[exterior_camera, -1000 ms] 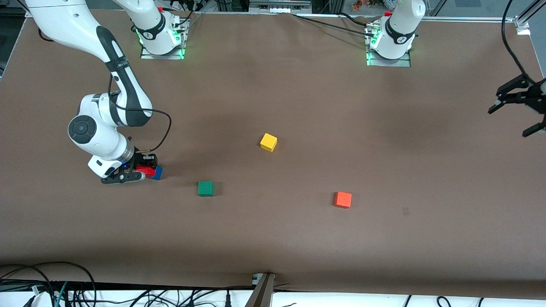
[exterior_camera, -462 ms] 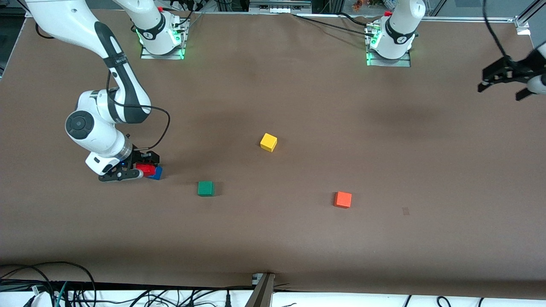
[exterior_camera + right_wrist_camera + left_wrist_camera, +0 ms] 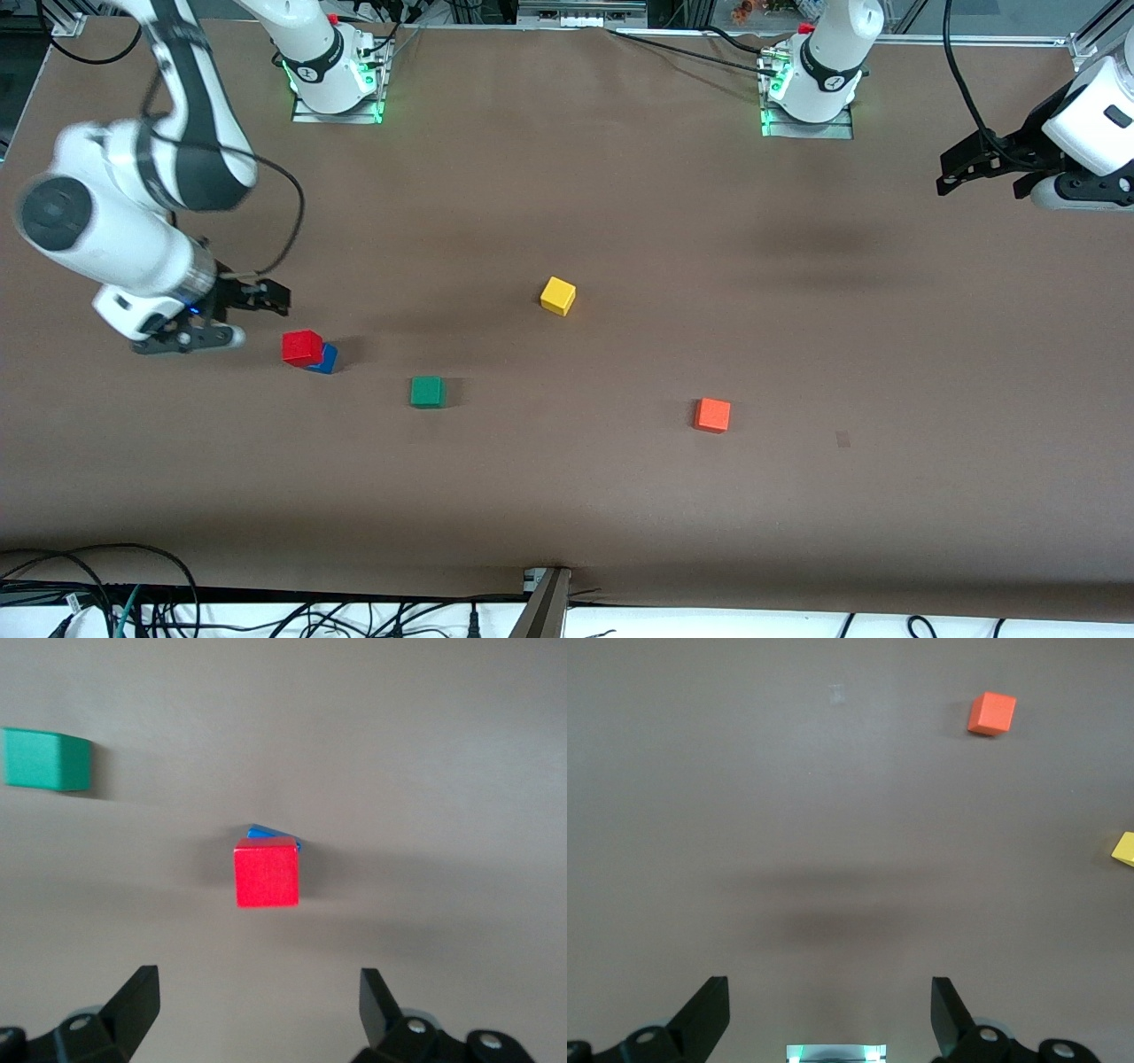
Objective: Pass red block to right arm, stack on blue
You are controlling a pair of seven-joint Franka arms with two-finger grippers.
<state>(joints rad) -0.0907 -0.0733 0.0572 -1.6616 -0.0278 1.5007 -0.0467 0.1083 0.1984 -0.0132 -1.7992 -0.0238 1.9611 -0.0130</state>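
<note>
I see the red block (image 3: 302,347) sitting on the blue (image 3: 327,360). The right gripper (image 3: 217,319) is pulling up and away from them, jaws spread and empty. The left gripper (image 3: 983,168) waits over the counter's (image 3: 620,496) edge, jaws spread too.

Flat brown matte surface (image 3: 620,496), carrying four items directly:
- small bright-blue cube (image 3: 327,360), toward the right arm's end;
- small green cube (image 3: 427,392), nearer the front camera;
- small yellow cube (image 3: 558,296), about mid-surface;
- small orange cube (image 3: 712,415), toward the left arm's end.
</note>
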